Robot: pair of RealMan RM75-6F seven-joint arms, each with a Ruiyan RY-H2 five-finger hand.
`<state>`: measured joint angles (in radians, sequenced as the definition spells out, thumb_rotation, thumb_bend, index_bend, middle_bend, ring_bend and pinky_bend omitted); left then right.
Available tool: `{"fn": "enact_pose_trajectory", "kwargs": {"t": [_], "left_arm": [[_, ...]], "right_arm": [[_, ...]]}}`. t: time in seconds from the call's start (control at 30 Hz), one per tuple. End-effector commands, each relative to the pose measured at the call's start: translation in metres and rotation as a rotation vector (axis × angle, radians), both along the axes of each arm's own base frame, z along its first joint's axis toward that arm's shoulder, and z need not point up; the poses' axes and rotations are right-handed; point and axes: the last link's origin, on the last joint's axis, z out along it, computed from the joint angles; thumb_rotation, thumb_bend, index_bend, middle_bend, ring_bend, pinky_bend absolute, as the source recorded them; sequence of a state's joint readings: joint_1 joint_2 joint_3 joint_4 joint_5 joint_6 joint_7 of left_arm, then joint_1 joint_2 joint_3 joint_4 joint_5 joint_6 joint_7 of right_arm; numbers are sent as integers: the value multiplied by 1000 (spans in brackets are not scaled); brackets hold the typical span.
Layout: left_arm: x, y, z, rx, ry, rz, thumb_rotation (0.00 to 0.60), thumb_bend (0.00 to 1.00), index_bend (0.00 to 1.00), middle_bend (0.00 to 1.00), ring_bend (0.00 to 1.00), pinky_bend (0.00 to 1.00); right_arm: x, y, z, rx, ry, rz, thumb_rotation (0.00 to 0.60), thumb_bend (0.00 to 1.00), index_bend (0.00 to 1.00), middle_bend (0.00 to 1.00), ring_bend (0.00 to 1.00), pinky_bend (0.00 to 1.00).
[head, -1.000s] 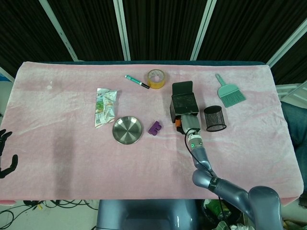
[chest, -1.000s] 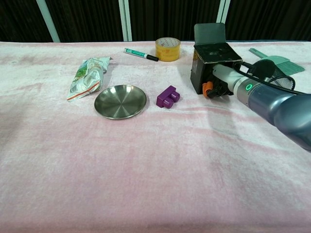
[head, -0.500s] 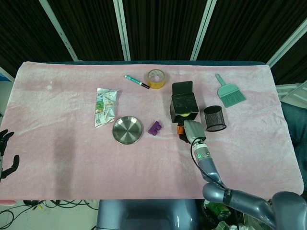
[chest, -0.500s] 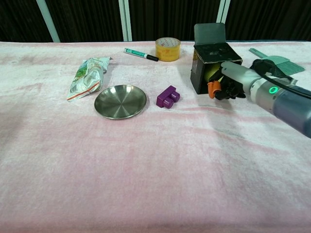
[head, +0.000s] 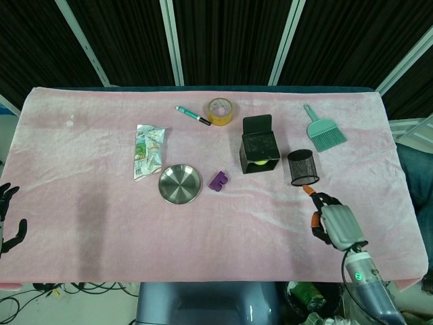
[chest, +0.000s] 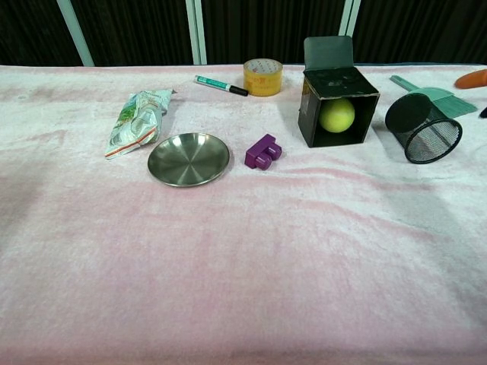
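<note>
While the yellow ball (chest: 337, 115) sits inside the black box (chest: 338, 106), the right hand (head: 335, 223) hovers nearby, fingers loosely spread, holding nothing; placing looks done.

The right hand (head: 336, 225) hovered over the pink cloth (head: 101, 217) with its fingers apart and empty — the mesh cup (head: 303, 167) lay near, at its eleven o'clock. At the cup's nine o'clock stood the black box (head: 258, 146), a yellow ball (head: 260, 162) inside. The left hand (head: 8, 220) hung off the cloth's edge — it was open and empty.
</note>
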<state>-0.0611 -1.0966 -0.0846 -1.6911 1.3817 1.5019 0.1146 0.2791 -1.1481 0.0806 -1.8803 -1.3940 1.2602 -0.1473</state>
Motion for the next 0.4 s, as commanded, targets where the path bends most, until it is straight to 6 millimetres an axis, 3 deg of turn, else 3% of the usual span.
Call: {"fn": "enact_pose_trajectory", "kwargs": {"t": [0.03,0.17,0.4], "left_arm": [[0,0,0,-1,0,-2,600,458,133,72,17,0],[1,-1,0,-8,0,-10,600,458,133,71,17,0],[4,-7,-2,-31,21,-9,600,456,130,66,17,0]], "right_arm": [[-49,63,17,-135,113,25,600,184,41,5,108,194],[-64,74,17,-190,183,47,600,157,37,0,85,179],[-79,72,19,-263,287,60,600,132,27,0,77,176]]}}
